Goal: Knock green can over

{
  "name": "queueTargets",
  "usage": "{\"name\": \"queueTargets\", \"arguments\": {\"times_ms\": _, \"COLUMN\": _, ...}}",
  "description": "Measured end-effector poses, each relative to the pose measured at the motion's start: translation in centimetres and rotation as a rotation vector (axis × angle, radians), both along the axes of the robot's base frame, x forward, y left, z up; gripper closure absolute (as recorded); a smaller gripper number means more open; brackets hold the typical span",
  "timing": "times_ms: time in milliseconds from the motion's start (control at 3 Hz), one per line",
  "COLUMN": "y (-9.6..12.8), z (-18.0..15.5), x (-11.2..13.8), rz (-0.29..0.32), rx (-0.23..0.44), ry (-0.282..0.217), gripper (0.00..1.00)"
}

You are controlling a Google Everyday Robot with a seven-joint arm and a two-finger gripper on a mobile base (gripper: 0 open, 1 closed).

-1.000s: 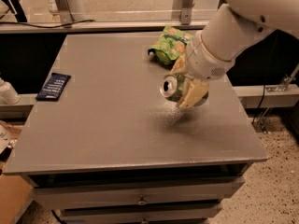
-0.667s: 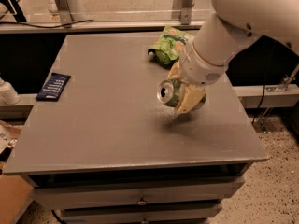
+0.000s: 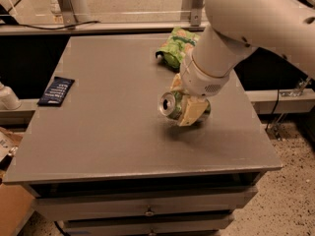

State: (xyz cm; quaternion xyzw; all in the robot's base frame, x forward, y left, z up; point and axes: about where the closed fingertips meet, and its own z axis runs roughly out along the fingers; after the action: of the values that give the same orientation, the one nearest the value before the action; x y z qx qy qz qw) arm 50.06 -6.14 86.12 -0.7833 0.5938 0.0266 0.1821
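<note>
Camera view: one grey table (image 3: pixel 113 136) with drawers (image 3: pixel 147 211) under its front edge, seen from above and in front.

- Green can (image 3: pixel 169 105): shiny green metal drink can, right of the table's centre. It lies nearly on its side, silver top facing left and towards the camera, green body running back to the right. A dark shadow sits on the table just under it; whether the can touches the surface cannot be told
- Gripper (image 3: pixel 181 105): at the end of the white arm (image 3: pixel 246 28), which comes in from the upper right. Its pale fingers (image 3: pixel 192 113) are opening around the can's body, one across the near side and one behind, so the can is between them
- Crinkled green snack bag (image 3: pixel 178 47): near the table's far edge, behind the gripper and apart from the can, partly hidden by the arm
- Dark blue packet (image 3: pixel 56 90): flat at the table's left edge, well apart from the can
- Speckled floor (image 3: pixel 295 181): to the right of the table
</note>
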Motion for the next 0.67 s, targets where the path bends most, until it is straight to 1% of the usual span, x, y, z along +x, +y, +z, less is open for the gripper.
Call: {"name": "queueTargets", "arguments": {"times_ms": 667, "y": 0.53, "z": -0.48, "x": -0.24, "rz": 0.002, "rx": -0.002, "ry": 0.004, "gripper": 0.12}}
